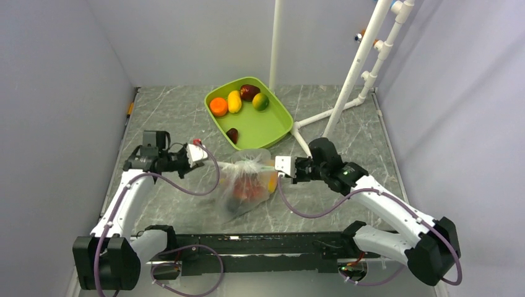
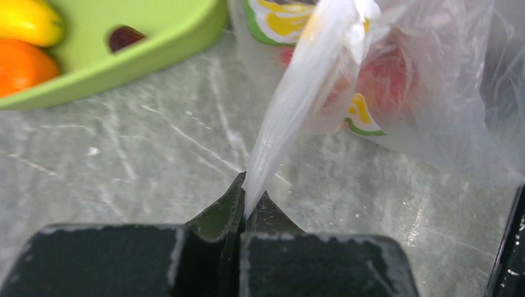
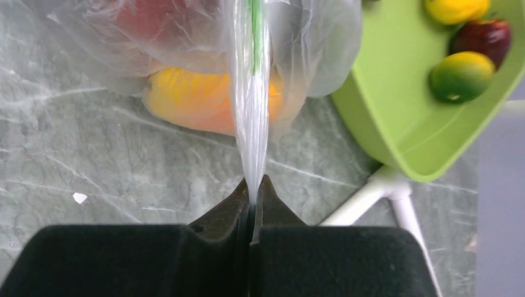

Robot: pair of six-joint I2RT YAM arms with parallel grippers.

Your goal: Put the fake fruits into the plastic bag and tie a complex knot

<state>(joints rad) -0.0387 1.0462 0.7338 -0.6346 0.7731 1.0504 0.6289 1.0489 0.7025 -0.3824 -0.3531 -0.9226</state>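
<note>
The clear plastic bag [image 1: 246, 180] lies mid-table with red, orange and yellow fake fruits inside. Its mouth is gathered into a small knot [image 1: 247, 159] at the top. My left gripper [image 1: 199, 156] is shut on a stretched strip of the bag [image 2: 291, 105] at the bag's left. My right gripper [image 1: 280, 167] is shut on another strip of the bag [image 3: 250, 111] at the bag's right. An orange-yellow fruit [image 3: 192, 98] shows through the plastic. Other fake fruits, an orange [image 1: 218, 106], a yellow oblong [image 1: 234, 101], a maroon one [image 1: 249, 92] and a green-yellow one [image 1: 260, 101], lie in the tray.
A lime green tray [image 1: 263, 127] stands behind the bag, with a small dark maroon fruit [image 1: 232, 135] near its front. A white pipe frame [image 1: 347, 93] stands at the back right, its foot [image 3: 384, 192] close to my right gripper. Grey walls close in both sides.
</note>
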